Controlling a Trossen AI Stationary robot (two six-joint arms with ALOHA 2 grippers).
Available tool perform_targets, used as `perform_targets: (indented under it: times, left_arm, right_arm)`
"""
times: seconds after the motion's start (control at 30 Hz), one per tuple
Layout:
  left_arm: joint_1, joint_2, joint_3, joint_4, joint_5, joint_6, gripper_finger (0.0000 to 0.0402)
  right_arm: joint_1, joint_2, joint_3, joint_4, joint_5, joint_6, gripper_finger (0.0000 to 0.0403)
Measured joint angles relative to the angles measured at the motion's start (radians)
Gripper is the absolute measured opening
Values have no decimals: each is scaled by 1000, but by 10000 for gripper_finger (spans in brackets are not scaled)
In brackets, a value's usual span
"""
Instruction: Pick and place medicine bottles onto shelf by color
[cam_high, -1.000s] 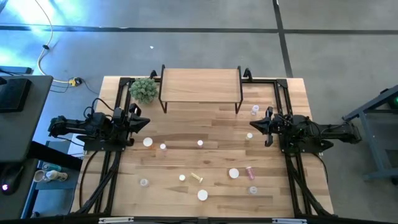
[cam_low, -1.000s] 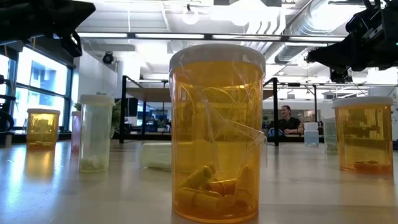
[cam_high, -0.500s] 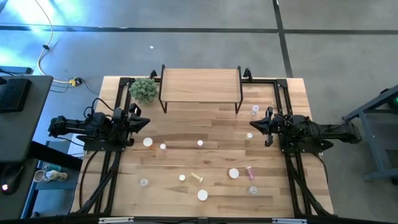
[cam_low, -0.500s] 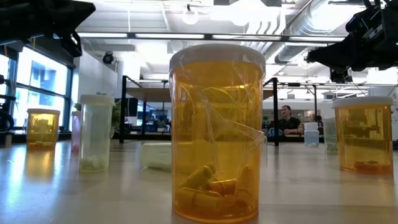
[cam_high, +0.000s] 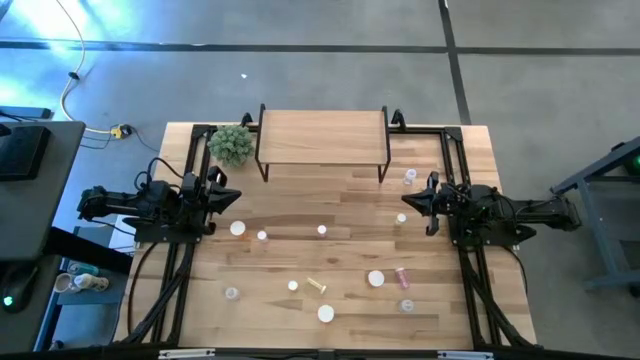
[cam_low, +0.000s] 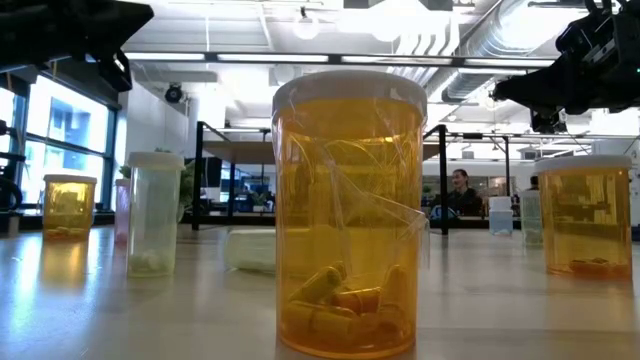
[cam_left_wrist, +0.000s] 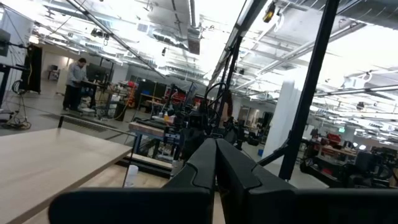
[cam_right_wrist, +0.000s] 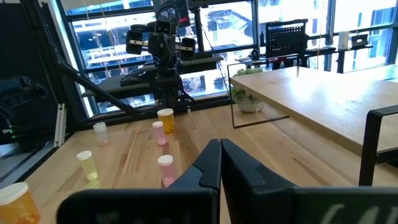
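Reaching among the scattered medicine bottles (cam_high: 323, 313) with both the left gripper (cam_high: 232, 196) and right gripper (cam_high: 407, 200) pressed together would probably topple one.

Bottles (cam_high: 325, 313) lie scattered across the table (cam_high: 300, 215); the shelf (cam_high: 322, 136) stands bare at the back, a plant (cam_high: 231, 144) beside it.

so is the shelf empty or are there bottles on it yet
Empty. In the high view the shelf top is bare wood, and the medicine bottles stand scattered on the table.
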Motion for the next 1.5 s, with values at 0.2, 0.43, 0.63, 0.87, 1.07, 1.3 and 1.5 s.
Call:
perform_targets:
  times: [0.2, 0.43, 0.63, 0.87, 1.07, 1.3, 1.5]
  left_arm:
    - [0, 0, 0, 0, 0, 0, 0]
    - [0, 0, 0, 0, 0, 0, 0]
    - [0, 0, 0, 0, 0, 0, 0]
    - [0, 0, 0, 0, 0, 0, 0]
    - [0, 0, 0, 0, 0, 0, 0]
    - [0, 0, 0, 0, 0, 0, 0]
    - [0, 0, 0, 0, 0, 0, 0]
  right_arm:
    - [0, 0, 0, 0, 5, -1, 0]
    - [0, 0, 0, 0, 4, -1, 0]
    - [0, 0, 0, 0, 4, 0, 0]
    - [0, 0, 0, 0, 3, 0, 0]
    - [0, 0, 0, 0, 3, -2, 0]
    - [0, 0, 0, 16, -4, 3, 0]
    - [0, 0, 0, 17, -5, 96, 0]
